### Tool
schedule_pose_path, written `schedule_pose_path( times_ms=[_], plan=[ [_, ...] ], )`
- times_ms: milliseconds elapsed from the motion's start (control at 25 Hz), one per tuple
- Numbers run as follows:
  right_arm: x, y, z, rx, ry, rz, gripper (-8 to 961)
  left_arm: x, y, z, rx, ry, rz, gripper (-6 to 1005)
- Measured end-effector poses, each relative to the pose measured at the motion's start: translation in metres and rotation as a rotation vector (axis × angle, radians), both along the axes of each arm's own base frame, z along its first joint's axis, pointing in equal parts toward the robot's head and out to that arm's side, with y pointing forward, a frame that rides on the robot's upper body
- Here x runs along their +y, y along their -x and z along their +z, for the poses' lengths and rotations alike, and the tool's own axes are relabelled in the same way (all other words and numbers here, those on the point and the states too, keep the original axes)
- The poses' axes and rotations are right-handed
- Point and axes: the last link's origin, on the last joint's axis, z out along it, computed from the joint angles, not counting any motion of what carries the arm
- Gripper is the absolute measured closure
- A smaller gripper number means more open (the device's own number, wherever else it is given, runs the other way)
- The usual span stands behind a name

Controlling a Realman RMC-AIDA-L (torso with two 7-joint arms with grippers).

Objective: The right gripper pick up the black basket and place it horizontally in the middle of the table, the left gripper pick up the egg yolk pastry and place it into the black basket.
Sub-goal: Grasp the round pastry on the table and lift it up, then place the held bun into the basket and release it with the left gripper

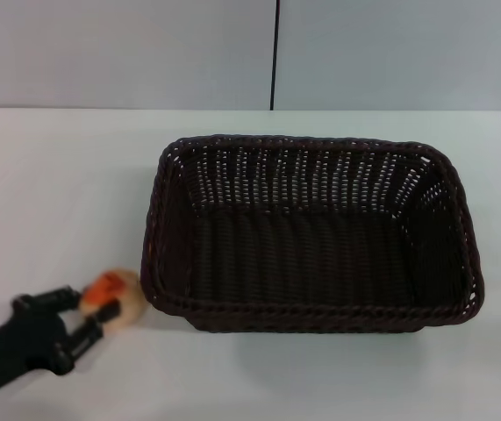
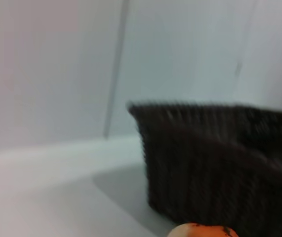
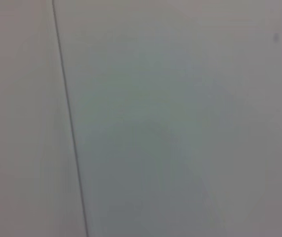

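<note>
The black basket (image 1: pixel 311 232) lies lengthwise in the middle of the white table (image 1: pixel 57 184), open side up and empty. My left gripper (image 1: pixel 94 304) reaches in from the front left corner and is shut on the egg yolk pastry (image 1: pixel 120 294), a cream bun with an orange patch, just outside the basket's front left corner. The left wrist view shows the basket's woven side (image 2: pixel 220 168) close by and the top of the pastry (image 2: pixel 202 231) at the picture's edge. The right gripper is out of view.
A grey wall with a dark vertical seam (image 1: pixel 275 53) stands behind the table. The right wrist view shows only a plain grey surface with a thin dark line (image 3: pixel 69 123). Bare tabletop lies left of and in front of the basket.
</note>
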Motion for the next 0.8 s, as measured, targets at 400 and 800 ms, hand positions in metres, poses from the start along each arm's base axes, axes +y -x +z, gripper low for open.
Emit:
schedule_pose_path(
  times_ms=[400,800],
  plan=[
    [-0.012,-0.009,0.004,0.030,-0.041,-0.029,220,-0.008,0.004,0.047,-0.105,-0.324,0.028,721],
    [-0.025,-0.018,0.003,0.066,-0.083,-0.055,220,0.023,-0.058,0.021,-0.287,-0.372,-0.243,810]
  ],
)
